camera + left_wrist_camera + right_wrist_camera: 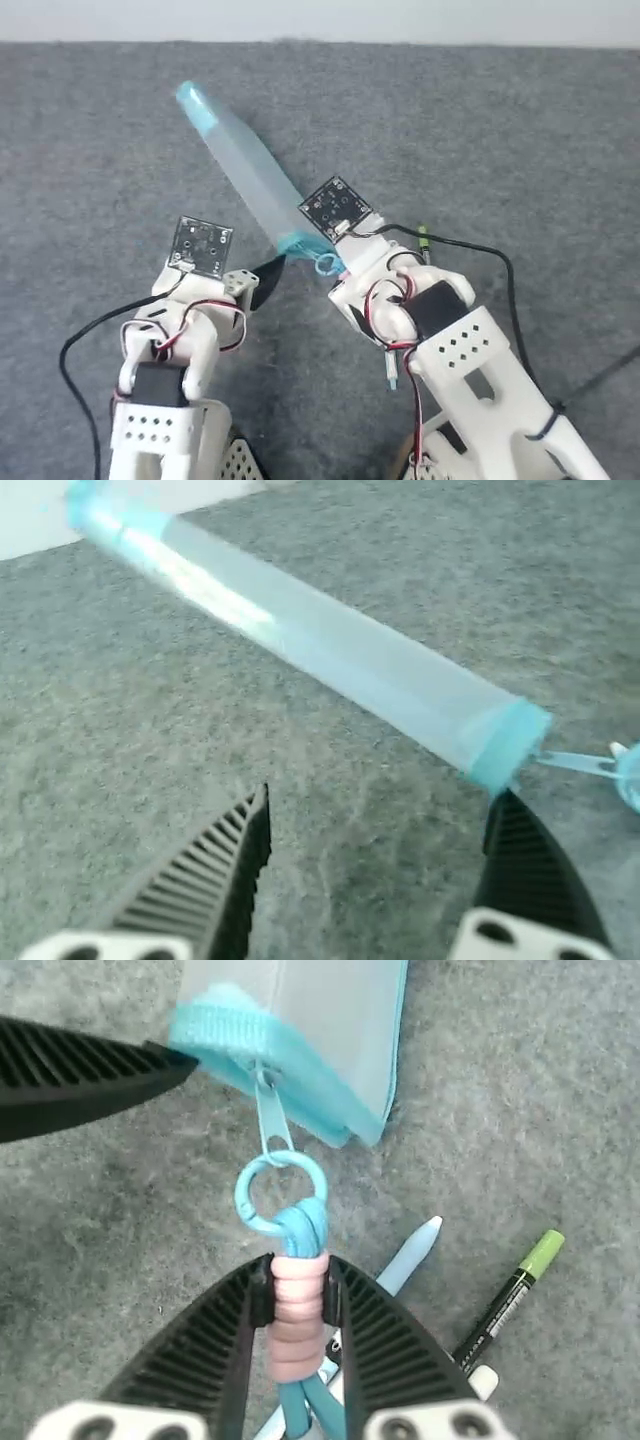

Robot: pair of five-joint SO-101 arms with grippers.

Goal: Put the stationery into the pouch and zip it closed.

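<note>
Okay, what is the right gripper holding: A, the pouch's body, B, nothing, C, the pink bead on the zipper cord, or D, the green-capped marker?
C: the right gripper has its jaws shut on the pink bead below the zipper ring.

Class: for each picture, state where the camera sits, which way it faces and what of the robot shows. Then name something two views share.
High view: fixed overhead, facing down at the table; shows left arm and right arm by the pouch.
Left wrist view: on the left arm, facing past its open left gripper to the pouch.
Right wrist view: on the right arm, facing past the right gripper, shut on the zip cord.
Shared: all show the pouch's zip end.
</note>
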